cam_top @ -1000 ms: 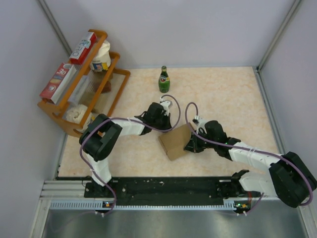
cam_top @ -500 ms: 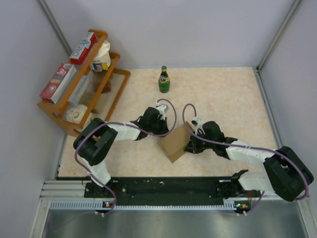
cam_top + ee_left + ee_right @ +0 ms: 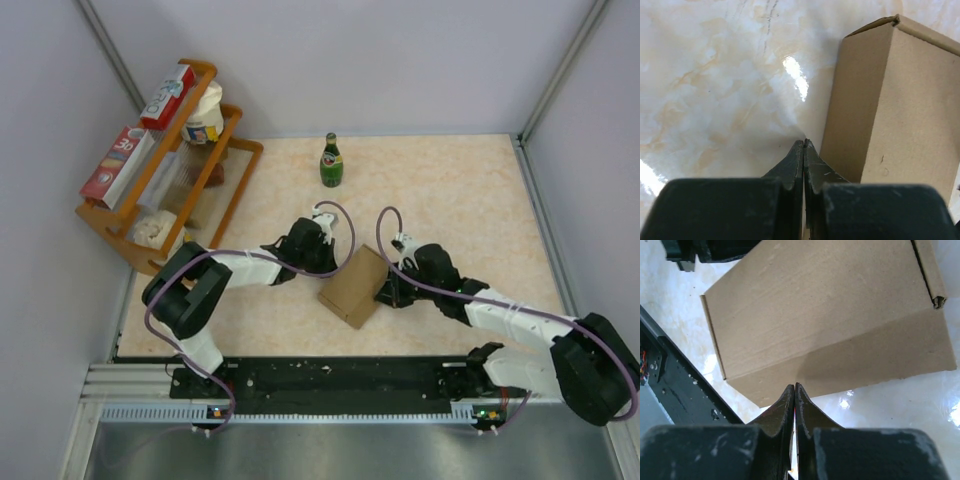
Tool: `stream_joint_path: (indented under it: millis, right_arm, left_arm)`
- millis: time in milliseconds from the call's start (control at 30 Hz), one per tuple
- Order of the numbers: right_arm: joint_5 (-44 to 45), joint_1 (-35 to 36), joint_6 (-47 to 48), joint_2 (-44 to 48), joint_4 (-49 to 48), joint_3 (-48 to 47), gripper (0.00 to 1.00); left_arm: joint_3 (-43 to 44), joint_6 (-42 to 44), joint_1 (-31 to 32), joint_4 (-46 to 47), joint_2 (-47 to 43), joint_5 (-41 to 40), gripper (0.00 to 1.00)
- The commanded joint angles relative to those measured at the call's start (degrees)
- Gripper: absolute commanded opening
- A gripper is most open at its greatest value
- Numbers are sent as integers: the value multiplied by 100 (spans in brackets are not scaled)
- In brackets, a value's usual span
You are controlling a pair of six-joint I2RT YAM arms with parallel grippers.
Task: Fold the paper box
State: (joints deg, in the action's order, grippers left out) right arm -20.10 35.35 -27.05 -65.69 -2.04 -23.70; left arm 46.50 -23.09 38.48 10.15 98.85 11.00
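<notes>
The paper box (image 3: 354, 286) is a plain brown closed carton lying on the table between my two arms. My left gripper (image 3: 333, 259) is shut and empty, its tips at the box's far left side. In the left wrist view the box (image 3: 895, 110) stands just right of the closed tips (image 3: 804, 142). My right gripper (image 3: 384, 292) is shut and empty, its tips against the box's right side. In the right wrist view the box (image 3: 825, 315) fills the top, with my shut tips (image 3: 794, 386) at its lower face.
A green bottle (image 3: 331, 161) stands at the back of the table. A wooden rack (image 3: 215, 190) with red-and-white printed boxes (image 3: 117, 166) and jars stands at the far left. The black rail (image 3: 330, 378) runs along the near edge.
The box has turned a little counter-clockwise on the table. Both grippers stayed shut at its sides, shifting slightly.
</notes>
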Motion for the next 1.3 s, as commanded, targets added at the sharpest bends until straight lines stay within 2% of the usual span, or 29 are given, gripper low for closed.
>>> stream_joint_path:
  millis: [0, 167, 300, 367, 467, 533, 667, 800, 900, 967, 1067, 1267]
  right_arm:
    - [164, 77, 86, 513, 196, -240, 2]
    - [173, 77, 121, 654, 407, -231, 2]
    - [147, 86, 121, 575, 363, -231, 2]
    - [138, 77, 121, 531, 328, -231, 3]
    - [129, 86, 130, 479, 292, -205, 4]
    - [120, 86, 130, 461, 249, -196, 5]
    - [103, 86, 130, 364, 248, -214, 6]
    - [85, 86, 112, 311, 257, -196, 6]
    - [120, 77, 121, 294, 257, -179, 6]
    - [164, 86, 130, 276, 257, -178, 6]
    - [164, 86, 130, 232, 248, -187, 6]
    - [155, 94, 156, 162, 99, -214, 6]
  left_arm:
    - [210, 226, 19, -347, -366, -485, 0]
    - [245, 209, 10, -338, -594, -634, 1]
    - [149, 182, 10, -312, -858, -915, 21]
    - [35, 165, 10, -234, -1077, -1021, 35]
    - [-219, 191, 10, 38, -1350, -1048, 44]
    - [-387, 287, 2, 293, -1491, -1030, 56]
    - [-545, 375, -7, 566, -1562, -601, 63]
    - [-510, 551, -7, 716, -1351, 312, 62]
    - [-572, 560, -7, 918, -1219, 683, 54]
    - [-598, 551, -7, 1006, -1140, 789, 46]
    - [-581, 578, 2, 1015, -1017, 868, 40]
    - [-554, 657, -7, 953, -876, 877, 39]
